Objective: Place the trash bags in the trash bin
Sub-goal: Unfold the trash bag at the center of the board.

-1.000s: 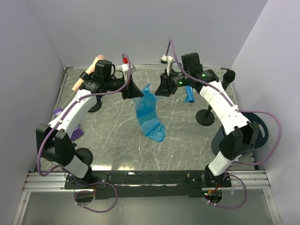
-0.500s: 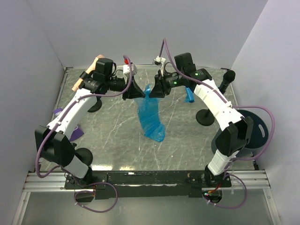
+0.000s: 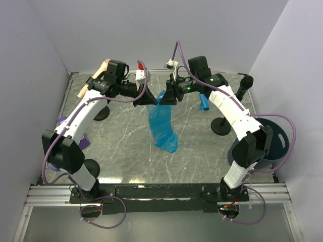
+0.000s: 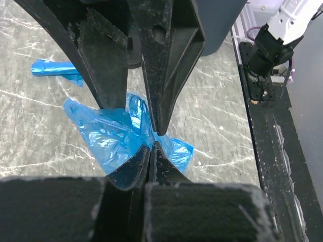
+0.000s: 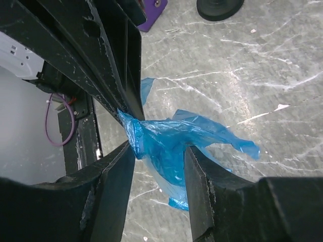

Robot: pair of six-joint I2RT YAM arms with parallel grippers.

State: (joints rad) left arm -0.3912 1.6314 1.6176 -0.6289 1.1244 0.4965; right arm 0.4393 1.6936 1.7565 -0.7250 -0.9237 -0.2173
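Observation:
A long floppy blue trash bag point(image 3: 162, 125) hangs over the middle of the table, its lower end point(image 3: 168, 145) near the tabletop. My left gripper point(image 3: 149, 99) is shut on the bag's top edge; in the left wrist view its tips point(image 4: 153, 146) pinch the film point(image 4: 103, 135). My right gripper point(image 5: 159, 164) is open and straddles the bunched bag point(image 5: 166, 138) just beside the left fingers point(image 5: 118, 75). A small blue roll point(image 3: 203, 102) lies behind the right arm. The dark trash bin point(image 3: 276, 142) stands at the right edge, partly hidden by the right arm.
Black round stand bases sit at the right point(image 3: 222, 126), left back point(image 3: 102, 114) and left front point(image 3: 90, 166). A purple object point(image 3: 63, 121) lies by the left wall. A black microphone point(image 3: 246, 82) stands at the back right. Walls close in on three sides.
My right gripper has swung left up to the bag's top and opened wider around it. The left gripper keeps its hold and has shifted slightly, with the bag hanging as before.

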